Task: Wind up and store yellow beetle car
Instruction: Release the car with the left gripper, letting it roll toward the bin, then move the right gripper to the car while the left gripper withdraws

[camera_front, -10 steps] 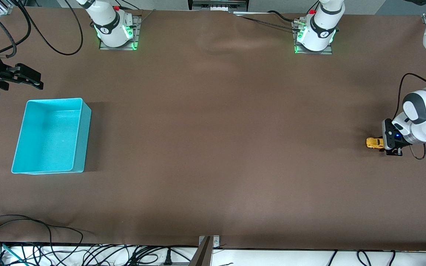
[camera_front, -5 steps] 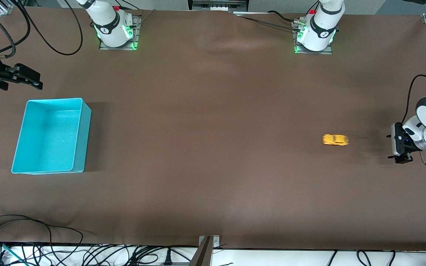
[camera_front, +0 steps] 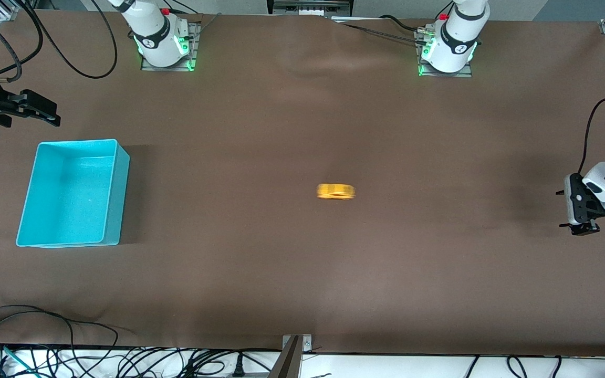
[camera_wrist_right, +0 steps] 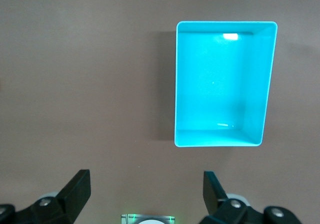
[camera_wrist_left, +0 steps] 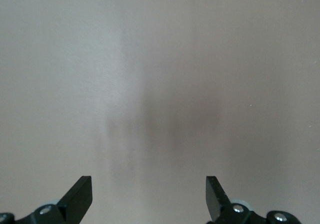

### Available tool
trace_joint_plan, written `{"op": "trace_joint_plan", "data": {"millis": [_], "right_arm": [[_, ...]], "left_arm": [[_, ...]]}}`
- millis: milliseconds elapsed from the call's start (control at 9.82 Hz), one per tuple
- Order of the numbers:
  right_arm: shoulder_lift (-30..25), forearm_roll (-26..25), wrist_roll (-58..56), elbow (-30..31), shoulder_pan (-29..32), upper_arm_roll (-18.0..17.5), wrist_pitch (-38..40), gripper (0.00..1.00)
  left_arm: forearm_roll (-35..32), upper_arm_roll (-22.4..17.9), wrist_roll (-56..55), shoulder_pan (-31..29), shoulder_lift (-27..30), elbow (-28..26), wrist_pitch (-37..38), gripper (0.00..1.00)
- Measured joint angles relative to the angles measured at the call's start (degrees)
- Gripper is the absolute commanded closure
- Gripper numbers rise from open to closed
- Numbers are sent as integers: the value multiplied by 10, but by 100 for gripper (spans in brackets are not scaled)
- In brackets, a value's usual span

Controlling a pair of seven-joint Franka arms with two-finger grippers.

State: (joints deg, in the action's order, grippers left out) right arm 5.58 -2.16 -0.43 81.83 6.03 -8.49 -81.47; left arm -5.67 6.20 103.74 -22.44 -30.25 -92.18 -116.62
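Freed, the yellow beetle car [camera_front: 336, 191] blurs mid-counter, both the left hand [camera_front: 579, 206] and right hand [camera_front: 37, 111] spread empty; next, catching and binning it.

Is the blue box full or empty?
Empty. The blue box shows only its bare floor in the right wrist view, and the toy car is out on the table, mid-way along it.

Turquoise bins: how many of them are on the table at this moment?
1. The turquoise bin stands on the table at the right arm's end, with nothing seen inside. The yellow beetle car is at mid-table, apart from it. No other bin shows.
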Motion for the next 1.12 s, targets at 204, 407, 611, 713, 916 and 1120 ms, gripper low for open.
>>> {"op": "trace_joint_plan", "data": {"millis": [204, 407, 611, 713, 916, 1120], "right_arm": [[0, 0, 0, 0, 0, 0, 2, 0], [0, 0, -1, 0, 0, 0, 7, 0], [0, 0, -1, 0, 0, 0, 8, 0], [0, 0, -1, 0, 0, 0, 10, 0], [1, 0, -1, 0, 0, 1, 19, 0], [2, 0, -1, 1, 0, 1, 26, 0]], "left_arm": [[0, 0, -59, 13, 5, 36, 56, 0], [-1, 0, -109, 14, 6, 82, 117, 0], [-1, 0, -161, 21, 6, 126, 176, 0], [-1, 1, -183, 27, 7, 147, 199, 0], [-1, 1, -228, 44, 7, 184, 242, 0], [-1, 9, -308, 54, 13, 211, 283, 0]]}}
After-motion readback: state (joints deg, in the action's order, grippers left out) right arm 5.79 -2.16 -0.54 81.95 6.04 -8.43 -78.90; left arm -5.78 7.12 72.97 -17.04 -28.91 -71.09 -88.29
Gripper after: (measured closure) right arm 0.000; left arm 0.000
